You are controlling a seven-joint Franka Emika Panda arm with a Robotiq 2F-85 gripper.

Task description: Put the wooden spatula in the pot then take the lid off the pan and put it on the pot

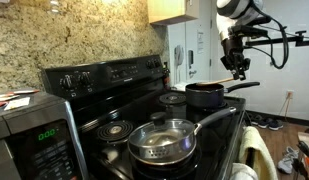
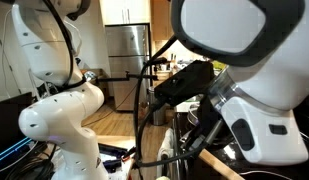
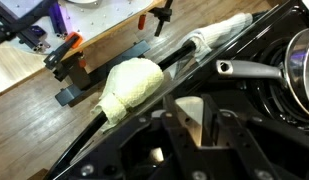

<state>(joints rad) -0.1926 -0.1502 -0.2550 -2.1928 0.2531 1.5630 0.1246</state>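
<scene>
The pan (image 1: pixel 144 152) sits on the front burner with the glass lid (image 1: pixel 162 137) on it. The black pot (image 1: pixel 204 96) stands on the burner behind it, open, its handle pointing right. My gripper (image 1: pixel 236 62) hangs above and to the right of the pot, over the pot's handle. It is shut on the wooden spatula (image 1: pixel 239 72), which shows in the wrist view as a pale wedge (image 3: pixel 192 116) between the jaws (image 3: pixel 191 108). The wrist view also shows the pan's silvery handle (image 3: pixel 249 68) and part of its rim (image 3: pixel 300 60).
A microwave (image 1: pixel 34 135) stands at the front left beside the black stove (image 1: pixel 104 110). A pale towel (image 3: pixel 132 88) hangs on the oven door handle. The robot's white arm (image 2: pixel 244 70) fills an exterior view. A fridge (image 1: pixel 180 55) stands behind the stove.
</scene>
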